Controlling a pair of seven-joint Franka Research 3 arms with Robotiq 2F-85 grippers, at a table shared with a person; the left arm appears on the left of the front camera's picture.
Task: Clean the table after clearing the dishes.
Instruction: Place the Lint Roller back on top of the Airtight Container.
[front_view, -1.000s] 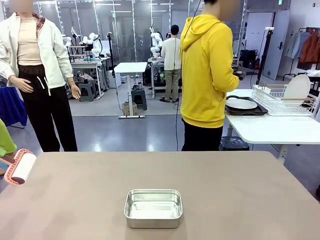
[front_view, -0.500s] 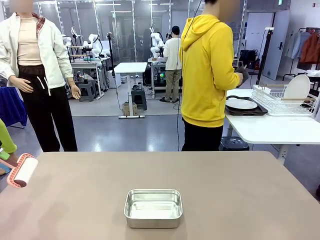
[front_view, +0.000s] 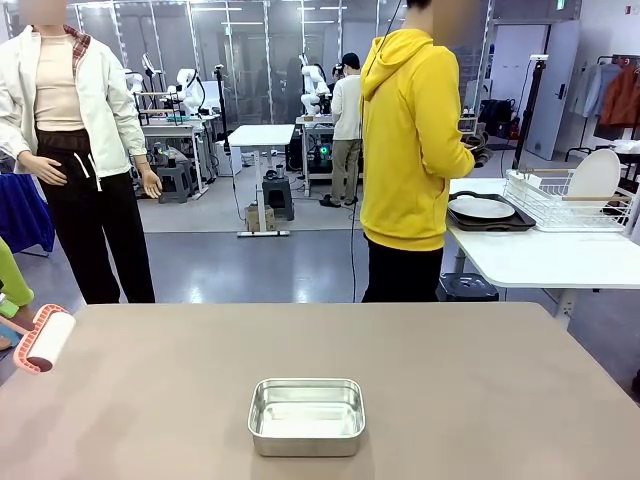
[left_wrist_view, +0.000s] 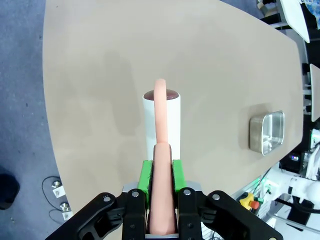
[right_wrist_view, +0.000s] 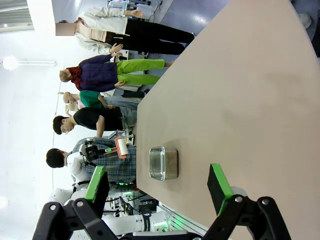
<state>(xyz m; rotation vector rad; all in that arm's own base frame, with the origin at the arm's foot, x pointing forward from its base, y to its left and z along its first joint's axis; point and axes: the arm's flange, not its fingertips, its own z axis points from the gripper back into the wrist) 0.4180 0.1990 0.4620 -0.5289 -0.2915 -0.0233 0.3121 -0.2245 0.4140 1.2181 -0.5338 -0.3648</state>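
The taupe-brown table (front_view: 480, 380) spreads across the front view. At its left edge hangs a lint roller (front_view: 48, 338), a white roll on a salmon-pink handle. In the left wrist view my left gripper (left_wrist_view: 161, 200) is shut on the roller's handle, with the roll (left_wrist_view: 161, 117) held well above the table (left_wrist_view: 100, 75). My right gripper (right_wrist_view: 157, 182) stands open above the table (right_wrist_view: 240, 100) with nothing between its green pads. The dishes are off this table: a white plate on a dark tray (front_view: 483, 208) lies on the white side table, and another plate (front_view: 595, 172) stands in a wire rack.
A small steel pan (front_view: 306, 415) sits near the table's front middle, also seen as the pan (left_wrist_view: 268, 132) and the pan (right_wrist_view: 163, 163). A person in a yellow hoodie (front_view: 410, 150) stands at the far side, turned to the white side table (front_view: 550, 260).
The roller has shifted slightly inward over the table's left edge. The person's hands have moved a little at the tray on the side table.
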